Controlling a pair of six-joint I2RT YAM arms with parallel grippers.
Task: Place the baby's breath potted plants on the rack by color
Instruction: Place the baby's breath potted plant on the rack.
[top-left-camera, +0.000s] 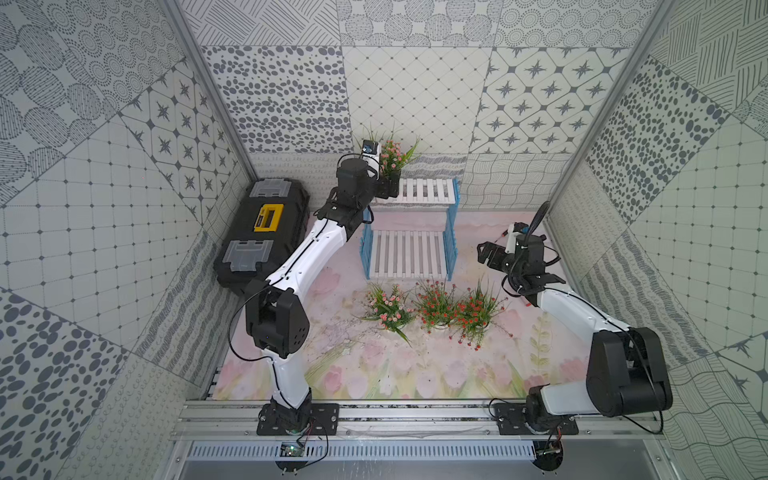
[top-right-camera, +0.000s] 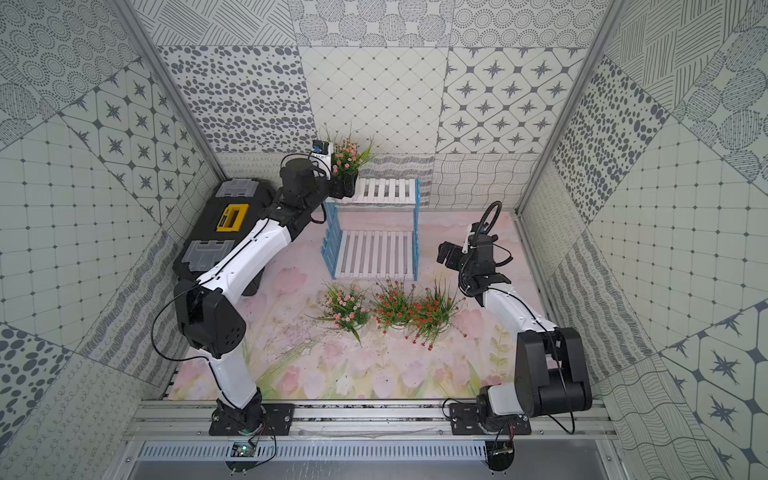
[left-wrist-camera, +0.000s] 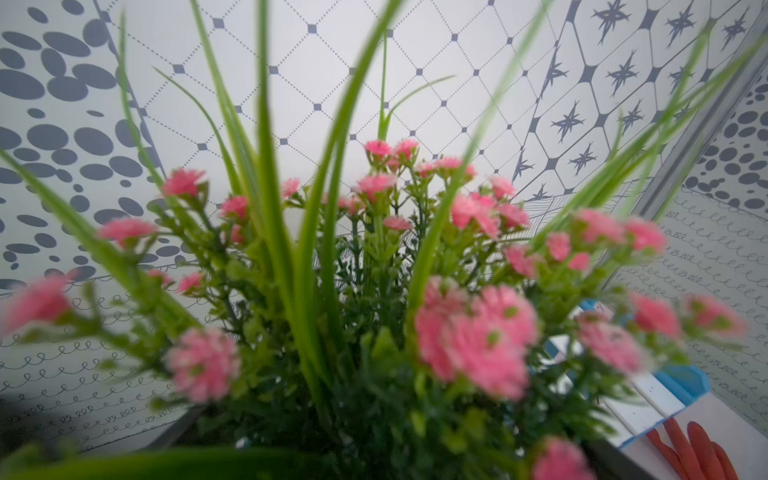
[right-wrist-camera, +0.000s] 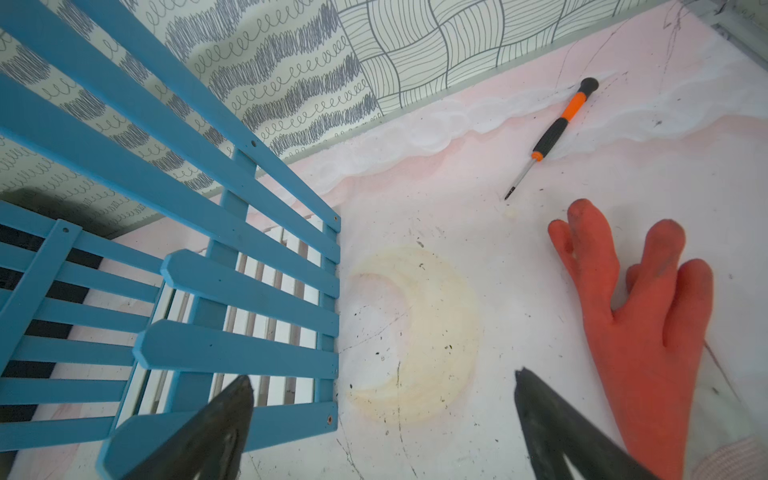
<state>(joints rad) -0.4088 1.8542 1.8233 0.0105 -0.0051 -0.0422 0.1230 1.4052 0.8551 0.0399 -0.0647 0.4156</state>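
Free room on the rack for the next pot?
Lower shelf is bare end to end. Upper shelf is free right of the pink plant at the left gripper. Crowded: the three-plant row in front, foliage overlapping.

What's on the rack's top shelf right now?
One pink plant at its left end, between the left gripper's open jaws; other slats bare. The gripper covers the pot, but with the jaws open it's set down.

top views: high over the front edge, tilted down toward back wall, far, nearly the same whole scene | left wrist: tight against pink plant, facing back wall | right wrist: low, close, beside rack, also in both top views
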